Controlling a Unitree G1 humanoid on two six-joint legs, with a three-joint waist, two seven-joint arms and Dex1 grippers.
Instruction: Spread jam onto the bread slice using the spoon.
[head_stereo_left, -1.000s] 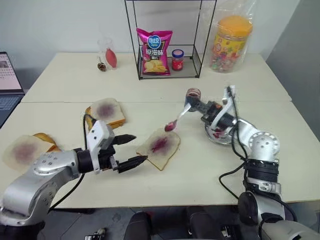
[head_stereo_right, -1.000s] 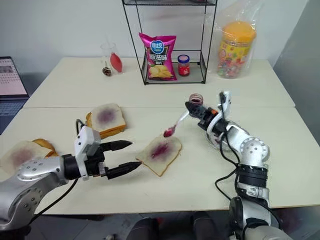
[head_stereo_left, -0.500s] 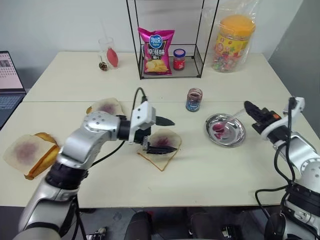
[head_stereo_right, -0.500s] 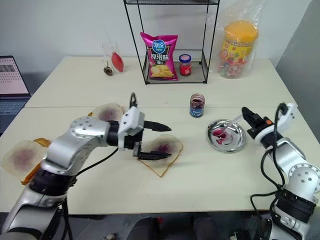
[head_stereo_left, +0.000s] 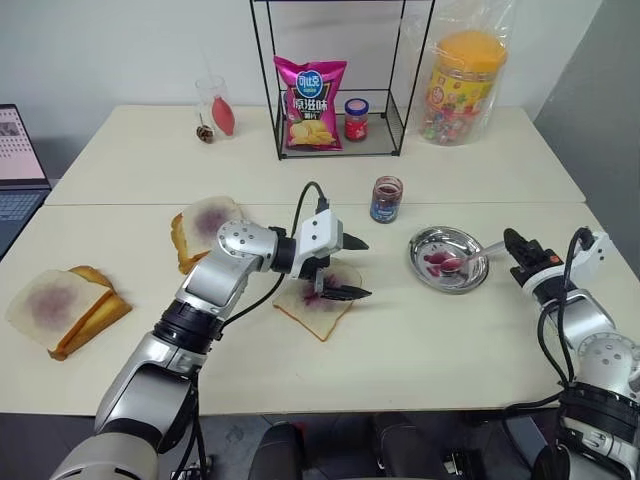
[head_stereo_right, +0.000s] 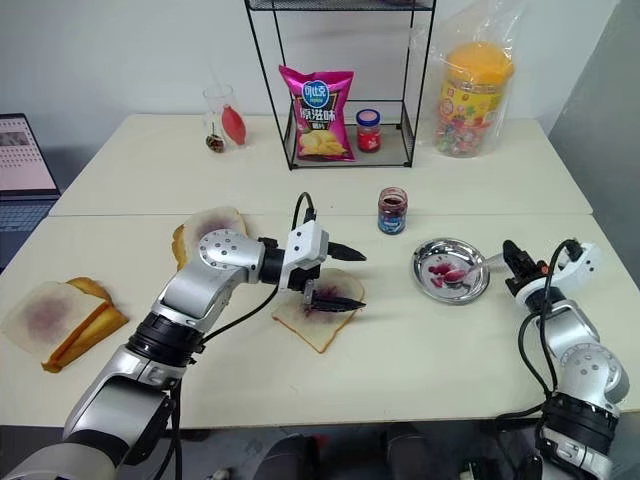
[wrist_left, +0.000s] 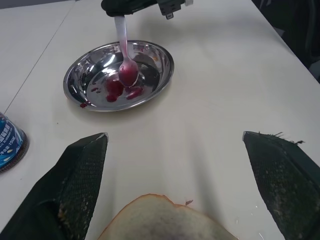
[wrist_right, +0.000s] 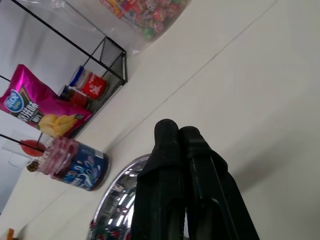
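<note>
The bread slice (head_stereo_left: 318, 303) lies flat near the table's middle with a purple jam blotch on it. My left gripper (head_stereo_left: 365, 269) hovers open over its right part, one finger on each side (wrist_left: 85, 170). The jam sits in a small glass jar (head_stereo_left: 386, 198) behind, and as smears in the steel dish (head_stereo_left: 470, 281). At the table's right side my right gripper (head_stereo_left: 512, 241) is shut on the handle of the spoon (head_stereo_left: 470, 258). The spoon's stained bowl (wrist_left: 128, 74) rests in the dish.
Two stacks of jam-stained bread lie to the left (head_stereo_left: 208, 226) and at the far left (head_stereo_left: 60, 305). A wire rack (head_stereo_left: 392, 125) at the back holds a chips bag (head_stereo_left: 310, 90) and a blue-lidded jar (head_stereo_left: 355, 119). A candy jar (head_stereo_left: 462, 85), a glass (head_stereo_left: 212, 102) and a laptop (head_stereo_left: 15, 150) stand around the far edges.
My right gripper carried the spoon from above the bread slice rightward and down, and its bowl now rests in the dish. My left gripper swung right, ending over the bread slice.
</note>
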